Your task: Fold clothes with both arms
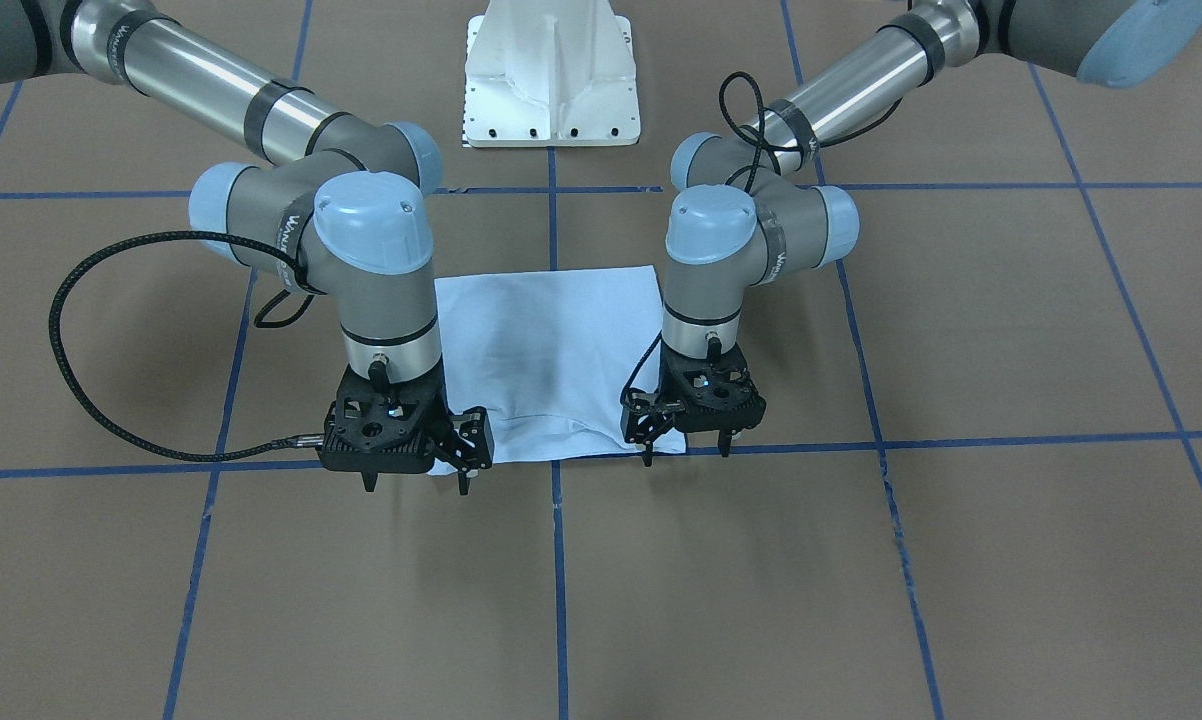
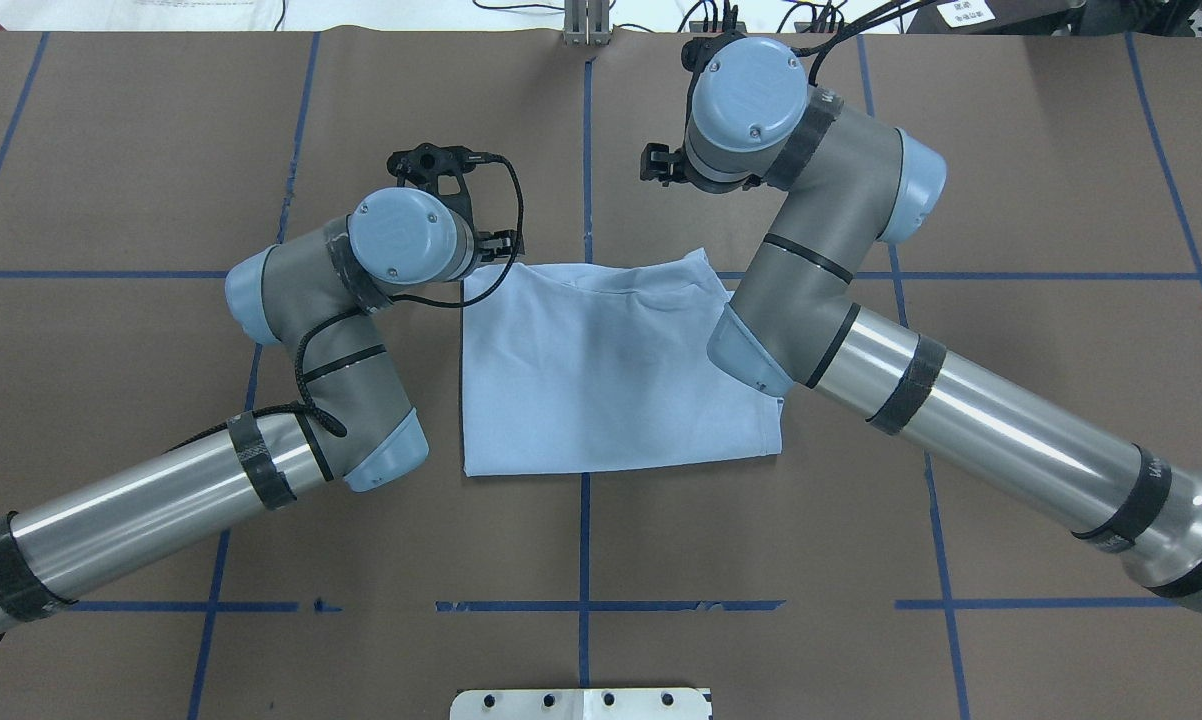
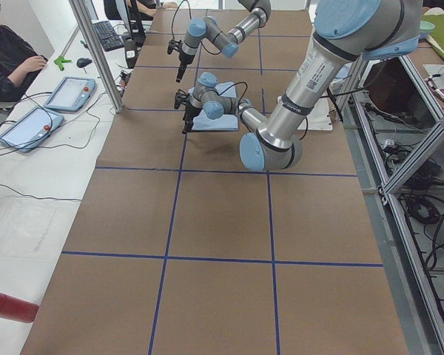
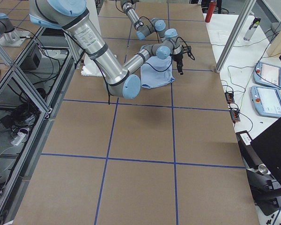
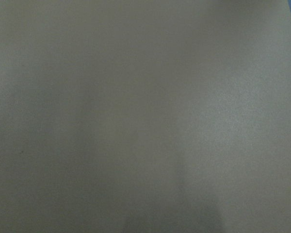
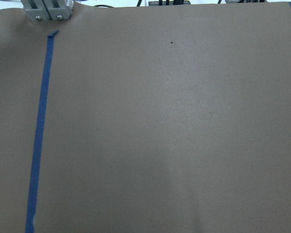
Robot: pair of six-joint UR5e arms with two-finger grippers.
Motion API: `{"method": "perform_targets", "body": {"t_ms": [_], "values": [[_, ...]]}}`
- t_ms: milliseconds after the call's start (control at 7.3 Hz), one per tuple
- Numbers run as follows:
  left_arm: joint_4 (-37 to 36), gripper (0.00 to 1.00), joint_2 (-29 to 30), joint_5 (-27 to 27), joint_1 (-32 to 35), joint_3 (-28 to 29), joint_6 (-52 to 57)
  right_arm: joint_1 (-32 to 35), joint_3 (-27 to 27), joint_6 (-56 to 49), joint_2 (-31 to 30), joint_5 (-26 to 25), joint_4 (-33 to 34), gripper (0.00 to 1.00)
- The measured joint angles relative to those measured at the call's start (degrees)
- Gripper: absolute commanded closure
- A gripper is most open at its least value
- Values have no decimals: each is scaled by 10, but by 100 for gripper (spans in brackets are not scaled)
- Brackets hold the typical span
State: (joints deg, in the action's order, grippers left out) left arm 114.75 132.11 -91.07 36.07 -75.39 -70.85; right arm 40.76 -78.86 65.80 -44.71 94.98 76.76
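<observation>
Blue cloth flat between both grippers [image 1: 416, 480] [image 1: 687, 450]

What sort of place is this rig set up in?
Most likely a robotics lab: a table covered in brown paper with a blue tape grid, control tablets with red buttons on a side bench, and loose cables under a metal frame.

Only blurred, unreadable lettering on the grey wrist links of the right arm [image 1: 291, 232] and left arm [image 1: 778, 262].
</observation>
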Motion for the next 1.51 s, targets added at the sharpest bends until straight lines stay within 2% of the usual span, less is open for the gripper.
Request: {"method": "perform_targets", "body": {"t_ms": [274,548,685,1096,1507], "values": [[-1,0,-13,-62,30,-45,44,-26,-33,26,-21,-4,-8,0],[-1,0,-21,-76,37,-62,56,-67,-85,27,-79,-42,-6,0],[0,0,-23,-77,37,-64,57,-87,-92,25,-95,-65,-6,0],[6,0,-26,-78,37,-66,55,-106,-65,6,-100,-103,-9,0],[7,0,-27,-77,37,-68,50,-75,-39,-82,-109,-117,-5,0]]}}
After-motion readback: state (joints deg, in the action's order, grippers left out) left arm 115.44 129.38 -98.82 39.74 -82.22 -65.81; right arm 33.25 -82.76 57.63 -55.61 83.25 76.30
